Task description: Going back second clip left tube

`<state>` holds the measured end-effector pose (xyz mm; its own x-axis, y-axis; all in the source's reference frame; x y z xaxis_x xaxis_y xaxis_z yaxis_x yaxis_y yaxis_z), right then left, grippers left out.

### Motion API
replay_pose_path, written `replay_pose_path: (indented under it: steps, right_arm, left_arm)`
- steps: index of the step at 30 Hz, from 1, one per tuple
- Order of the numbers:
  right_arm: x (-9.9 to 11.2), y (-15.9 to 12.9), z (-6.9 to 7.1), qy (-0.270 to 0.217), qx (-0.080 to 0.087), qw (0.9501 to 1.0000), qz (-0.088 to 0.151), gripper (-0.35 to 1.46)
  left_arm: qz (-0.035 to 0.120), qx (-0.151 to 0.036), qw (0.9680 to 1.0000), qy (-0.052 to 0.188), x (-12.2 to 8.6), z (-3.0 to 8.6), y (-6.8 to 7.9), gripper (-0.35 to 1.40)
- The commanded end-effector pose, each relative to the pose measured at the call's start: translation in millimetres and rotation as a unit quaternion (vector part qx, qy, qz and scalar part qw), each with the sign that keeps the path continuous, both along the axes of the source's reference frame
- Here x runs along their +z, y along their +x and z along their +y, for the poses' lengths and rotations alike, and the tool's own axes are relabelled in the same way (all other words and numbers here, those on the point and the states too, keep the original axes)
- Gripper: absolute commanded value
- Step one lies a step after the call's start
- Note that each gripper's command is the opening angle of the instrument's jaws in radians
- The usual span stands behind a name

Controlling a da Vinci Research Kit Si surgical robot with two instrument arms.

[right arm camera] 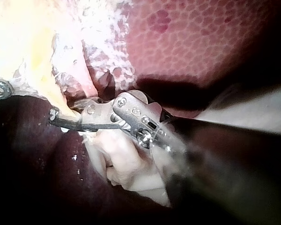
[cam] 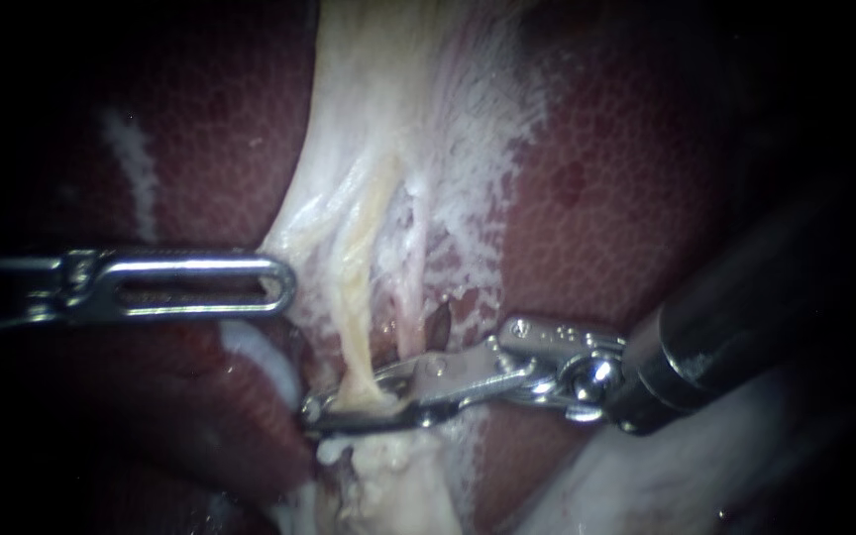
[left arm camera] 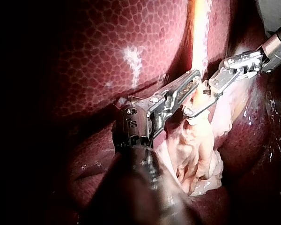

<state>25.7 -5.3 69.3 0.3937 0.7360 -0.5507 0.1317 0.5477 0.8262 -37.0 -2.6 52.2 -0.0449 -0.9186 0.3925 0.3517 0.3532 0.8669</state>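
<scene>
The yellowish left tube runs down from the pale gallbladder tissue, with a thinner pink tube beside it on the right. My right instrument comes in from the right. Its slim jaws lie across the left tube low down, meet at their tips and press it from both sides; this also shows in its wrist view. My left instrument reaches in level from the left. Its slotted jaws lie together, pinching the edge of the pale tissue, which is drawn taut.
Dark red mottled liver lies on both sides of the pale tissue. A stump of whitish tissue bulges below the right instrument's jaws. The right instrument's dark shaft fills the right of the endoscope view.
</scene>
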Motion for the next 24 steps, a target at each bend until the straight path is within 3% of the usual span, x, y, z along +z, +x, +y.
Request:
replay_pose_path:
  steps: [1,7,10,12,14,18,24]
  right_arm:
    - [0.0,0.0,0.0,0.0,0.0,1.0,0.0,-0.35]
    - [0.0,0.0,0.0,0.0,0.0,1.0,0.0,-0.35]
    - [-0.2,0.0,-0.1,0.003,0.0,1.0,-0.001,0.0]
    - [-0.2,0.1,-0.1,-0.024,-0.004,0.9996,0.011,0.23]
    - [-0.3,0.4,0.1,-0.066,-0.01,0.9973,0.029,0.39]
    - [-0.6,1.3,0.6,-0.134,-0.017,0.9891,0.059,0.51]
    - [-0.6,1.7,0.8,-0.201,-0.008,0.9773,0.068,0.59]
  left_arm:
    - [0.0,0.0,1.0,0.0,0.0,0.0,0.0,-0.35]
    - [0.0,0.0,1.0,0.0,0.0,0.0,0.0,-0.35]
    - [0.0,0.0,1.0,0.0,0.0,0.0,0.0,-0.35]
    - [0.0,0.0,1.0,0.0,0.0,0.0,0.0,-0.35]
    - [0.0,0.0,1.0,0.0,0.0,0.0,0.0,-0.35]
    - [0.0,0.0,1.0,-0.001,0.1,-0.1,0.0,-0.35]
    - [0.0,0.0,1.0,-0.001,0.0,-0.2,0.0,-0.35]
